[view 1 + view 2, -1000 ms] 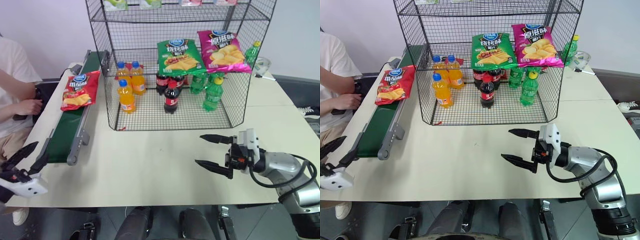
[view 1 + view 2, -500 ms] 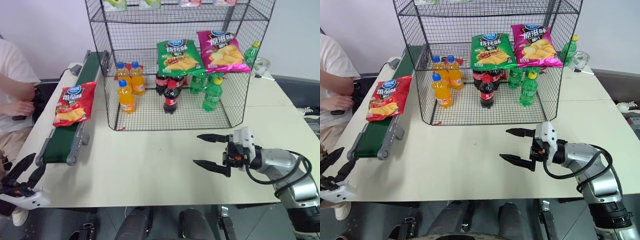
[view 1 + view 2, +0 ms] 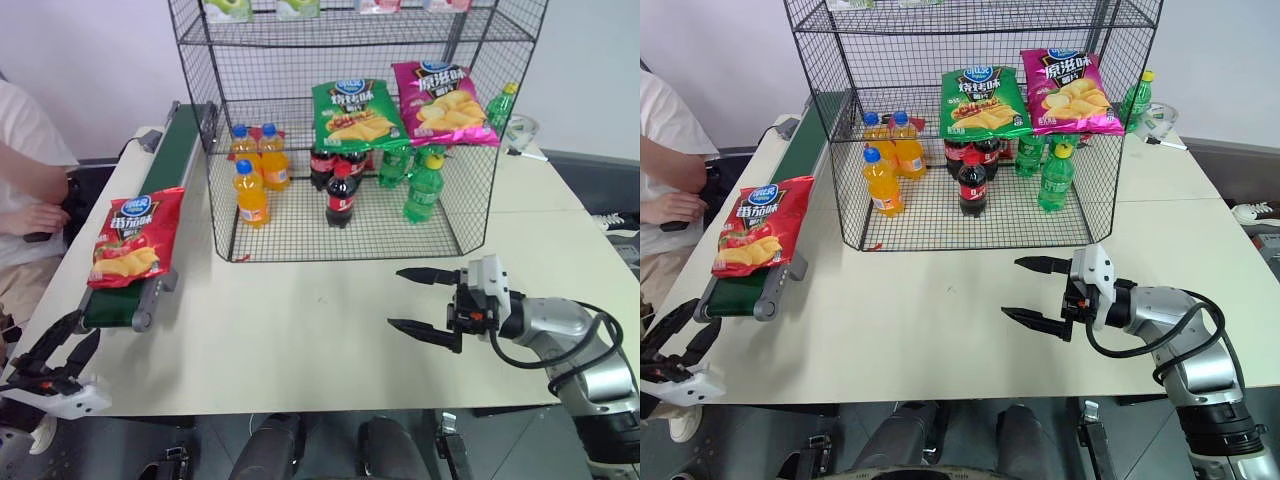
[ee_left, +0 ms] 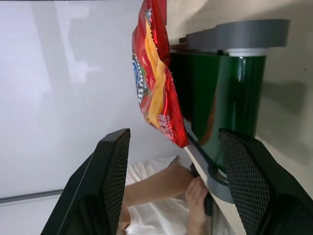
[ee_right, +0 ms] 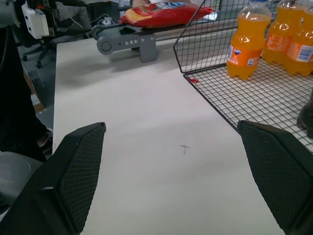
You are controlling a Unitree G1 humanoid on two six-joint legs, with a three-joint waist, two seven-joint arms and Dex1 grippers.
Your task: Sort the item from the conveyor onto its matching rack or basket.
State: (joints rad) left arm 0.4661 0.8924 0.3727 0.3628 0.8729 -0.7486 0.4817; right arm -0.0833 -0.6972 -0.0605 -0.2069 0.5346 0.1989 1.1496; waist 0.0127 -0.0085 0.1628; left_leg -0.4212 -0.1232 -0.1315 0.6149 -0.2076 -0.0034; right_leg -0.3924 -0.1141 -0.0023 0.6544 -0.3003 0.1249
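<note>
Lying at the near end of the conveyor [image 3: 150,250], the red crisp bag [image 3: 135,238] overhangs the belt's left side, logo end away from the robot, crisps pic toward it. It is untouched. The left gripper [image 3: 55,352] hangs low off the table corner, just short of the belt end, fingers part open, nothing held. In the left wrist view the bag [image 4: 155,78] is framed between the two fingers [image 4: 111,161] but well ahead of them. The right gripper [image 3: 1040,290] hovers over bare table [image 3: 300,330] in front of the rack [image 3: 350,130], wide open and empty.

Step in hand, as judged: pickup w/ left gripper, not yet begun. To be done well, approx. level approach is wanted, w/ one finger slid under the overhanging edge and one over, so the flat bag is pinched near its lower seam, not crushed mid-pack. A bag this slick and air-filled is likely to slip or fold; a firm close past the seam should help. Belt rail should be cleared by the lower finger. Its match is presumably the crisp tier, beside the green bag [image 3: 358,112] and magenta bag [image 3: 445,100].

Writing: a round blue logo is seen atop each bag, w/ Chinese characters below, big enough to be read. Orange bottles [image 3: 252,190] carry orange labels; cola bottles [image 3: 342,195] red labels; no brand legible.
</note>
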